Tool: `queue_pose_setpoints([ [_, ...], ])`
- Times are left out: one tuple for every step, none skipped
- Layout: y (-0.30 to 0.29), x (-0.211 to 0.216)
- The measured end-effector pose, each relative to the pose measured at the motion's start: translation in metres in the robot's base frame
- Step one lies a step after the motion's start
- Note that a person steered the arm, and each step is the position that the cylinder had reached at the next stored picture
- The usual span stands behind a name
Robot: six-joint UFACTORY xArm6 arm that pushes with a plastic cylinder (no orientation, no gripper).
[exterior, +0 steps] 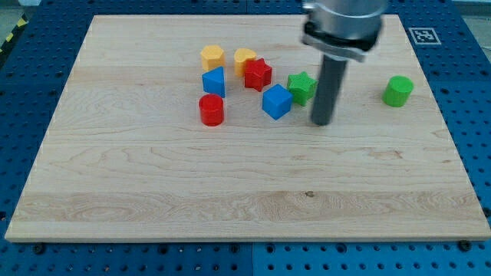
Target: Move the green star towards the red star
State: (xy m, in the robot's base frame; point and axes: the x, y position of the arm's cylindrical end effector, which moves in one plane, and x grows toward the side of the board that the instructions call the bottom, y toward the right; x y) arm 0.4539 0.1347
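Observation:
The green star [302, 87] lies near the board's middle top, just right of a blue cube [277, 101]. The red star [258, 73] lies up and to the left of the green star, with the blue cube between and below them. My tip [322, 122] is moving low over the board just right of and slightly below the green star, close to it; I cannot tell whether it touches.
A yellow pentagon-like block [212, 56] and a yellow heart-like block [244, 58] sit left of the red star. A blue triangular block [214, 81] and a red cylinder [211, 110] lie further left. A green cylinder [398, 90] sits at the right. The wooden board [230, 192] lies on a blue pegboard.

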Motion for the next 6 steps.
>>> queue_pose_setpoints([
  [0.044,0.002],
  [0.034,0.002],
  [0.011,-0.001],
  [0.007,-0.02],
  [0.005,-0.041],
  [-0.031,-0.059],
])
